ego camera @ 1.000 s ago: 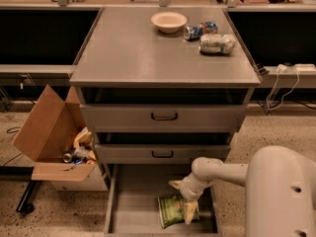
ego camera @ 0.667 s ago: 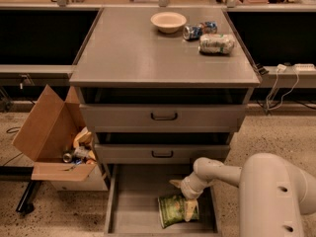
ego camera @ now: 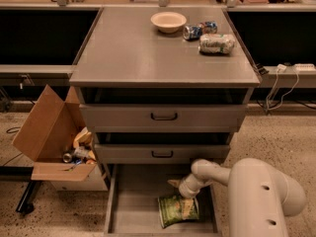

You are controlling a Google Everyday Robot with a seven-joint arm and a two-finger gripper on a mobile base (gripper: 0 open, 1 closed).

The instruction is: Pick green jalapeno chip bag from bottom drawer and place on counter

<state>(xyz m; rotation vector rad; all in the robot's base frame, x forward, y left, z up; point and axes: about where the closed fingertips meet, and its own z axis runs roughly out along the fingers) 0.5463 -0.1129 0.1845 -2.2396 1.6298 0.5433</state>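
The green jalapeno chip bag [ego camera: 178,210] lies flat on the bare floor of the bottom drawer [ego camera: 133,206], right of centre, low in the frame; it is glossy, crinkled, with pale lettering. The gripper [ego camera: 182,191] sits at the bag's upper edge, at the end of a smooth cream arm entering from the lower right. It is spread open; whether it touches the bag cannot be told. The drawer is grey metal with low side walls. Above, two closed grey drawers [ego camera: 163,116] carry black handles. Farther up, the matte grey counter [ego camera: 148,53] bears a pale round bowl [ego camera: 169,21], a blue can [ego camera: 193,31] on its side and a whitish bag [ego camera: 216,43].
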